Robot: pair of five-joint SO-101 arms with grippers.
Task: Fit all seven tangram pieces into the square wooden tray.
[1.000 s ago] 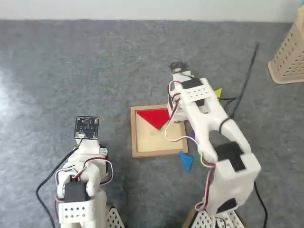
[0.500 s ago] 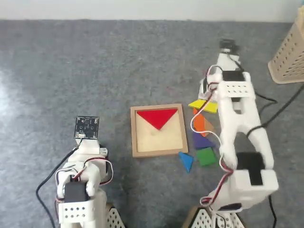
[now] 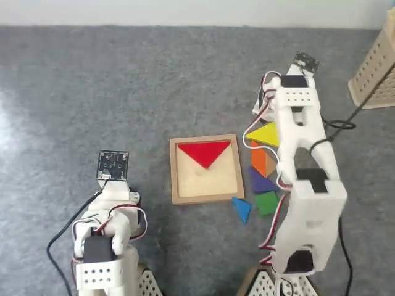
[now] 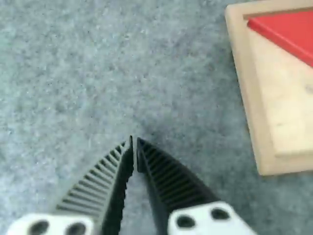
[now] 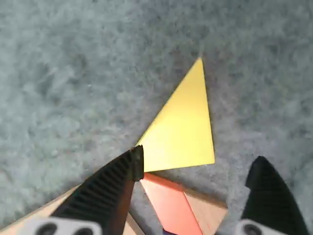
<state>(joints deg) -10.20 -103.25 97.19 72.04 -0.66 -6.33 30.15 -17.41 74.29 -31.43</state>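
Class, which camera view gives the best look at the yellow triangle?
The right wrist view: the yellow triangle lies close, almost fully visible. In the high view the right arm covers part of it. The left wrist view faces the tray and red triangle.

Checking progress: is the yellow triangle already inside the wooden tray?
No, the yellow triangle lies on the carpet outside the wooden tray.

large triangle (image 3: 204,152) in tray (image 3: 173,172), loose pieces (image 3: 267,202) just right of tray

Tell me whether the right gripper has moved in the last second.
Yes: right gripper left the tray edge, rightward, now over the yellow triangle.
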